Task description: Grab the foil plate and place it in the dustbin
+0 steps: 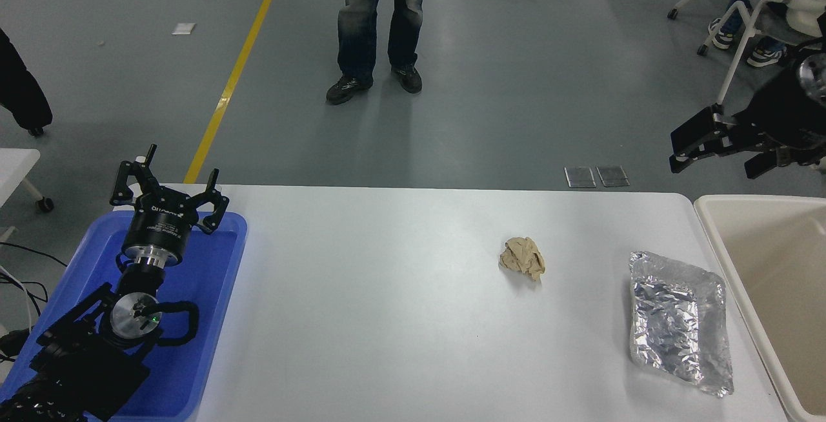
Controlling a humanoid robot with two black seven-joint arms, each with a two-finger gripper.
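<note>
The foil plate (679,322) lies flat on the white table (387,319) near its right front corner, silver and crinkled. The cream dustbin (717,242) stands just right of the table, cut off by the picture's right edge. My right gripper (718,153) is open and empty, held high beyond the table's far right corner, above the dustbin's far end and well away from the foil plate. My left gripper (166,184) is open and parked over the blue tray at the lower left.
A tan crumpled paper ball (523,257) lies left of the foil plate. The blue plastic tray (219,293) sits on the table's left end. A person (377,22) stands beyond the far edge; a chair and another person are at the top right.
</note>
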